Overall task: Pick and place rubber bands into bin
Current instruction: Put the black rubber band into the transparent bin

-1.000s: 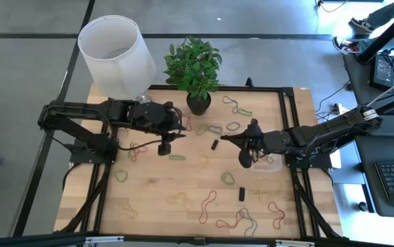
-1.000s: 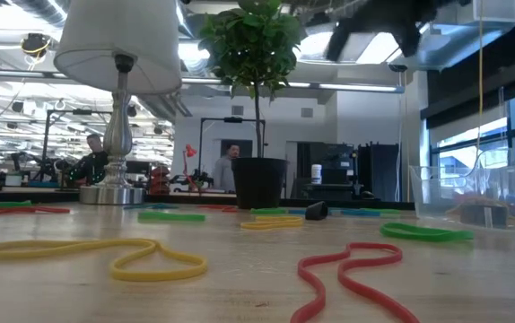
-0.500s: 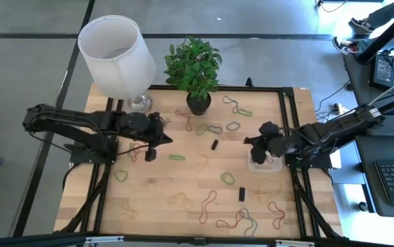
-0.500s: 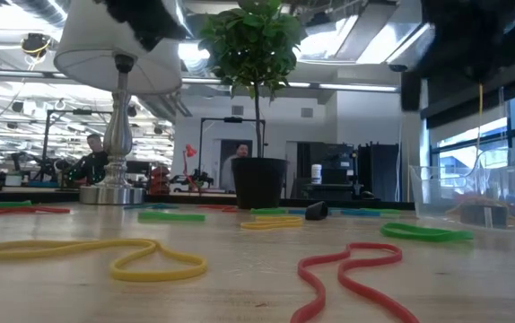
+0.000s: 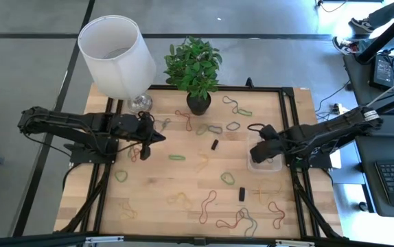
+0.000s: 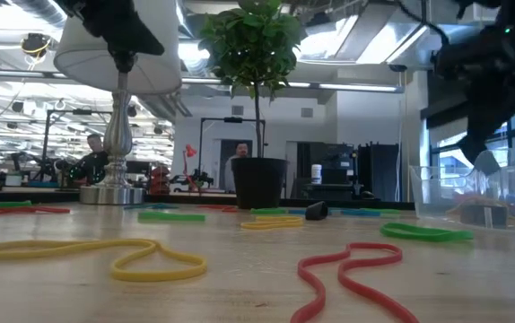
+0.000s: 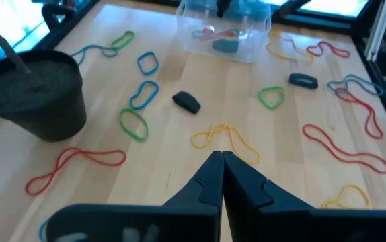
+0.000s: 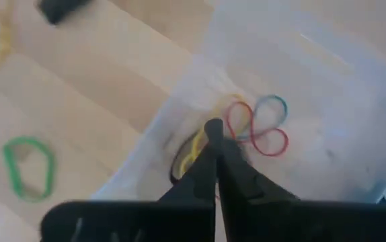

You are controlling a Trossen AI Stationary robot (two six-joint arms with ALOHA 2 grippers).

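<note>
Many rubber bands lie loose on the wooden table, among them a green one, a red one and a yellow one. The clear bin stands at the table's right and holds a red and a blue band. My right gripper is shut and points down over the bin's left part. A yellow and a dark band show right beside its tips. My left gripper is shut and empty above the table's left part. My right gripper points down into the bin from above. Its shut fingers hide the tips' underside, so I cannot tell whether it touches the yellow and dark bands beside them.
A white lamp and a potted plant stand at the far edge. Two small black blocks lie among the bands. A black frame borders the table. People show in the room behind.
My left gripper has drawn back toward the table's left edge and has shut. My right gripper has gone from the table's middle toward the right edge, over the bin, and has turned from pointing left to pointing down.
</note>
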